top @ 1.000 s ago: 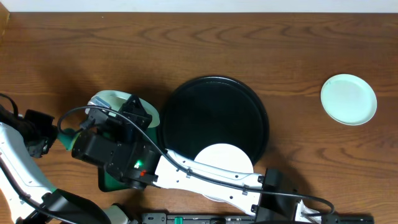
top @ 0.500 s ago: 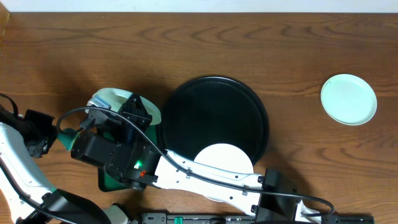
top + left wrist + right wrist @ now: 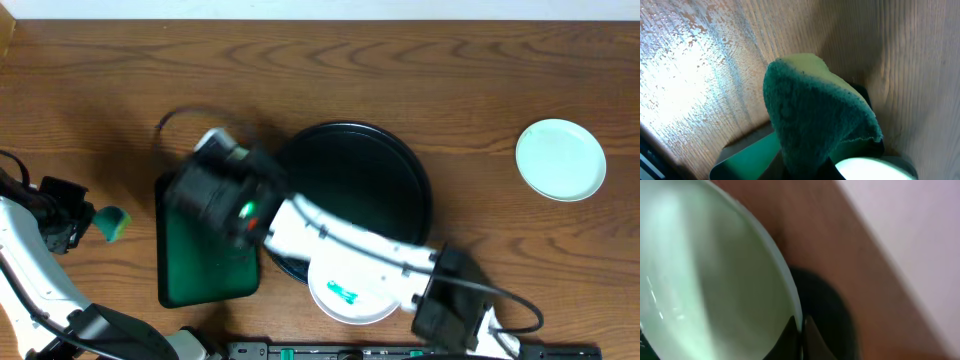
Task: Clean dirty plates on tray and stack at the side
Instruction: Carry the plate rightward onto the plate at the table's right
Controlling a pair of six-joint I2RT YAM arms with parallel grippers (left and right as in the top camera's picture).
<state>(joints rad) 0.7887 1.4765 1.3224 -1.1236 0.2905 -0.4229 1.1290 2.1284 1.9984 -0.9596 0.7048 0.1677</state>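
Note:
My right gripper (image 3: 801,326) is shut on the rim of a pale-mint plate (image 3: 710,280), which fills the left of the right wrist view. In the overhead view that gripper (image 3: 218,185) is blurred, at the left edge of the round black tray (image 3: 345,150), and hides the held plate. A white plate with teal smears (image 3: 350,290) lies at the tray's front edge. A clean pale-mint plate (image 3: 561,160) lies at the far right. My left gripper (image 3: 92,222) is shut on a green sponge (image 3: 114,222), which also shows in the left wrist view (image 3: 815,115).
A rectangular dark-green tray (image 3: 205,260) lies left of the black tray, below my right wrist, and also shows in the left wrist view (image 3: 747,155). My right arm (image 3: 350,245) stretches across the black tray's front half. The table's back edge runs along the top.
My right gripper has swung right from above the green tray toward the black tray, carrying the plate. The smeared plate at the tray's front now shows more fully. The left arm has stayed put.

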